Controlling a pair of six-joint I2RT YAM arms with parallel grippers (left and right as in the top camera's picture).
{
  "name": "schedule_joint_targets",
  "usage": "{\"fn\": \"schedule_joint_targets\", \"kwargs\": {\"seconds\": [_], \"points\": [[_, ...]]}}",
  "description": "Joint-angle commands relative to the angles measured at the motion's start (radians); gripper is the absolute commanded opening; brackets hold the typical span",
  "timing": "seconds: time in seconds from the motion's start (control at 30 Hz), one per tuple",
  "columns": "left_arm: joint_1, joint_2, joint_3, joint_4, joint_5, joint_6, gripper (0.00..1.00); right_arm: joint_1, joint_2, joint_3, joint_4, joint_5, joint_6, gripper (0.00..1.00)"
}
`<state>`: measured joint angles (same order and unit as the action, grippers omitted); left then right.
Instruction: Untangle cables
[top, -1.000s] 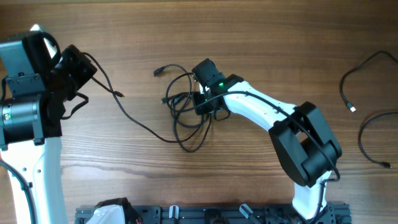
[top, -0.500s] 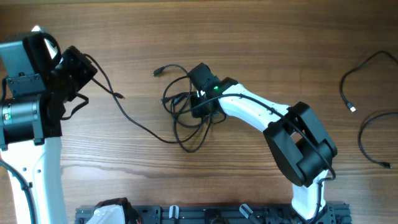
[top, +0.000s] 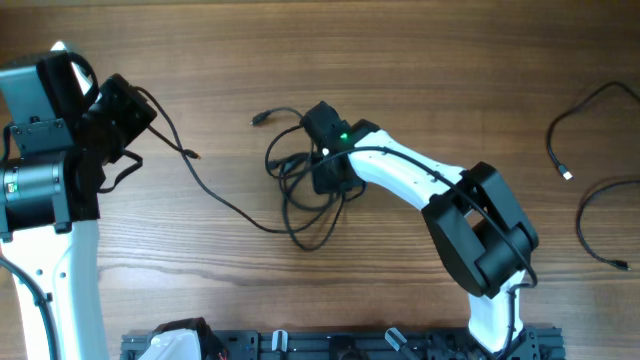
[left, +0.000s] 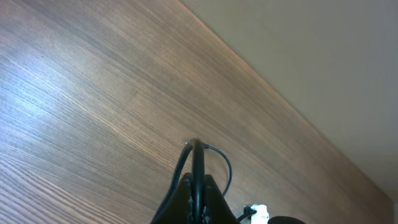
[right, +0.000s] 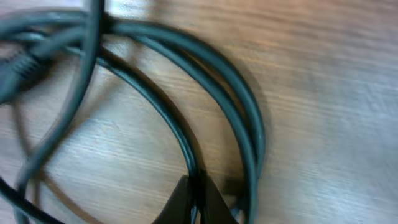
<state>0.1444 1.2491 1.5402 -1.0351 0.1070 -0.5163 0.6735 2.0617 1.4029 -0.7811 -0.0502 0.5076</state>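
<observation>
A tangle of thin black cables (top: 300, 190) lies at the table's middle, with one plug end (top: 259, 119) sticking out at upper left. My right gripper (top: 328, 172) sits over the tangle and is shut on one cable strand (right: 180, 134); the other loops run beside it. A long cable (top: 215, 195) runs from the tangle to my left gripper (top: 120, 115) at far left. That gripper (left: 198, 193) is shut on this cable (left: 198, 158), held above the table.
Two separate black cables lie at the right edge, one (top: 575, 115) at upper right and one (top: 595, 225) below it. A black rail (top: 330, 345) runs along the front edge. The left arm's base (top: 40, 160) fills the left side.
My right gripper has shifted slightly left and down over the tangle, dragging its loops along. The plug end at upper left has moved a little. The left arm has not moved.
</observation>
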Motion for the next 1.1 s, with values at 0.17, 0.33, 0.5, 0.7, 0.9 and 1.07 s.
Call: {"fn": "schedule_joint_targets", "kwargs": {"seconds": [0.17, 0.33, 0.5, 0.7, 0.9, 1.07], "points": [[0.004, -0.003, -0.001, 0.001, 0.016, 0.016, 0.04, 0.003, -0.018, 0.304, -0.333, -0.092, -0.194, 0.04], [0.004, -0.003, -0.001, 0.001, 0.016, 0.016, 0.04, 0.003, -0.09, 0.491, -0.554, -0.214, -0.274, 0.04], [0.003, -0.003, -0.001, 0.001, 0.016, 0.016, 0.04, 0.003, -0.142, 0.592, -0.702, -0.222, -0.297, 0.04], [0.004, -0.002, -0.002, -0.013, 0.016, 0.017, 0.04, 0.005, -0.124, 0.563, -0.633, -0.21, -0.187, 0.29], [0.004, -0.007, -0.002, 0.09, 0.081, 0.04, 0.04, 0.003, -0.103, 0.407, -0.502, -0.211, -0.081, 0.52], [0.004, -0.084, 0.015, 0.43, 0.355, 0.022, 0.04, -0.025, -0.103, 0.379, -0.469, -0.211, -0.079, 0.54]]}}
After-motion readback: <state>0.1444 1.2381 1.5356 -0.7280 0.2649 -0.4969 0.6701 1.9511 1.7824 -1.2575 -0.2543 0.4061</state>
